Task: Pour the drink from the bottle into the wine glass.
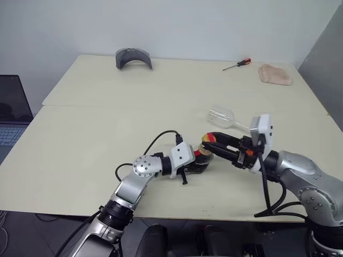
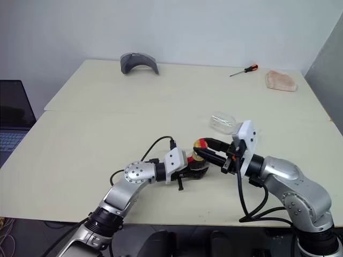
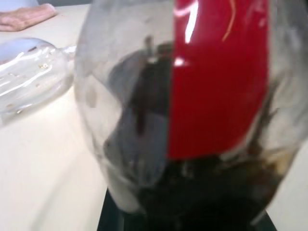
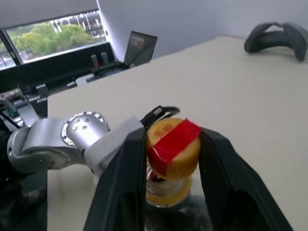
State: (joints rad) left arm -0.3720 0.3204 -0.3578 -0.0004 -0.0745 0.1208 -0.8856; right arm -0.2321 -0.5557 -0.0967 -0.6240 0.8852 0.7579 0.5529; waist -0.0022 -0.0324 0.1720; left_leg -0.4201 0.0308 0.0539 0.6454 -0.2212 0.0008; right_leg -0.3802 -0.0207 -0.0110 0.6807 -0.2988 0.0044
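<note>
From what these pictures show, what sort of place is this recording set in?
Probably an office or lab workroom, not a kitchen: a large pale table against a plain wall, a laptop beside it, a screwdriver lying on the tabletop, and a window overlooking trees and buildings.

Far edge of the table (image 1: pixel 80 134): we are seeing a grey curved headset-like object (image 1: pixel 133 57) lying there.
Far right corner: we are finding a red-handled screwdriver (image 1: pixel 237 65) lying beside a beige cloth (image 1: pixel 275 74).
Left side: we are spotting a laptop (image 1: pixel 12 115) sitting off the table.

Bottle (image 3: pixel 192 110) beside toppled wine glass (image 3: pixel 29 77)
</note>
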